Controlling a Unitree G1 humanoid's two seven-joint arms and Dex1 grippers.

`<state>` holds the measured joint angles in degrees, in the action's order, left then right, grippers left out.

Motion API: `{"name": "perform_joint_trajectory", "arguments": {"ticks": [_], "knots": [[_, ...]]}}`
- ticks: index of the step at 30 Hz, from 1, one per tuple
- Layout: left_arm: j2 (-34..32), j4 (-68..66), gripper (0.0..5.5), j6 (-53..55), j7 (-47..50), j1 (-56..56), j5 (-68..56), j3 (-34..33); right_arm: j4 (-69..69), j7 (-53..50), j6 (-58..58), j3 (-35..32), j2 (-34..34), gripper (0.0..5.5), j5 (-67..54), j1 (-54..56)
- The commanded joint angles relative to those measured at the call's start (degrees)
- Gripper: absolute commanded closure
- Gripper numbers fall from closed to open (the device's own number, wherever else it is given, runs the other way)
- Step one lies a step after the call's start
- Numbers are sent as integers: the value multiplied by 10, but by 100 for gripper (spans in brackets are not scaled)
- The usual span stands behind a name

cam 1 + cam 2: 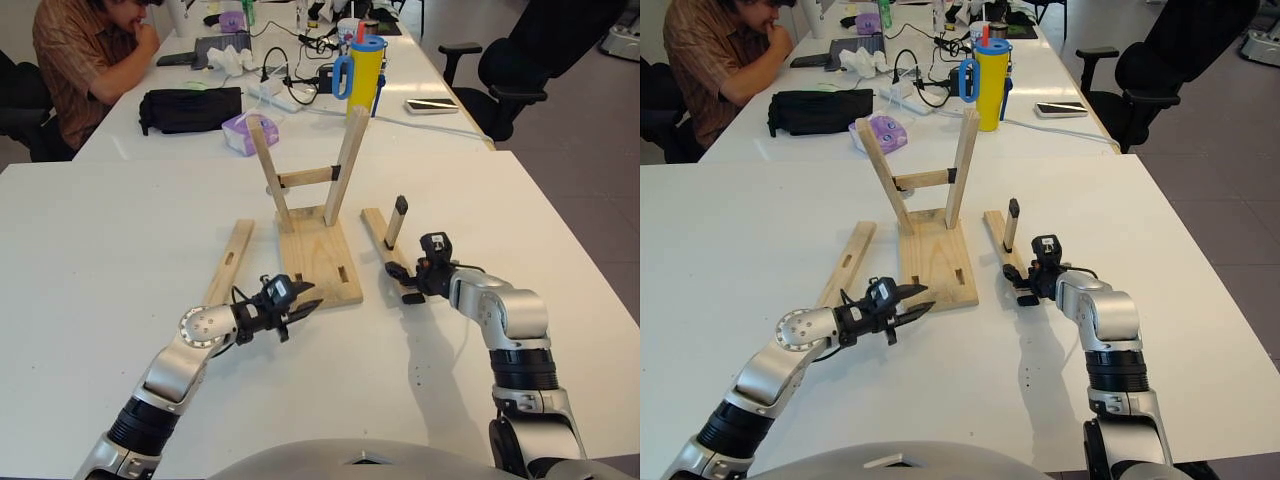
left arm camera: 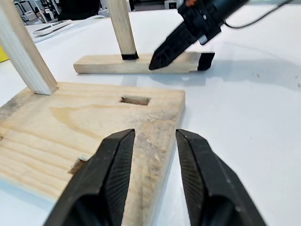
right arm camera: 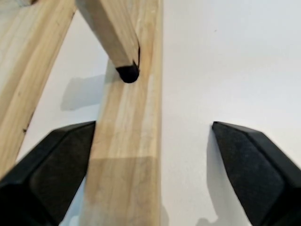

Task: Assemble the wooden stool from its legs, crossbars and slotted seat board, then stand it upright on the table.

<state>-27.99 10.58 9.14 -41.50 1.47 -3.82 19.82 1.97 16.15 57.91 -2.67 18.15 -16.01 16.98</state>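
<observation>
The slotted seat board (image 1: 322, 262) lies flat mid-table. Two legs (image 1: 265, 165) (image 1: 348, 160) stand in it, joined by a crossbar (image 1: 305, 178). A loose slotted leg (image 1: 229, 262) lies flat to its left. To its right lies another leg (image 1: 375, 232) with a short black-tipped crossbar (image 1: 397, 220) standing in it. My left gripper (image 1: 300, 310) is open at the board's near edge; the board (image 2: 94, 117) shows between its fingers (image 2: 117, 160). My right gripper (image 1: 405, 280) is open around the near end of the right leg (image 3: 127, 141), which lies close to one finger (image 3: 56, 160).
On the table behind stand a yellow bottle with a blue lid (image 1: 365, 72), a black pouch (image 1: 190, 107), a purple tissue pack (image 1: 245, 130), a phone (image 1: 432, 105) and cables. A black chair (image 1: 520, 70) stands at the far right. White table surface (image 1: 100, 250) lies open on both sides.
</observation>
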Motion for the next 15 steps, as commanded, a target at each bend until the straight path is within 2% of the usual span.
{"name": "perform_joint_trajectory", "arguments": {"ticks": [1, 6, 15], "knots": [[-16, -37, 389, -46, 14, 3, 66, 21, -16, 3, 6, 19, -7, 124, 6, -12], [-17, -91, 389, -84, 44, 13, 126, 26, -11, 9, -17, 43, -3, 195, 15, -19], [-7, -133, 389, -107, 66, 30, 131, 9, -8, 17, -107, 73, 3, 334, 52, -28]]}}
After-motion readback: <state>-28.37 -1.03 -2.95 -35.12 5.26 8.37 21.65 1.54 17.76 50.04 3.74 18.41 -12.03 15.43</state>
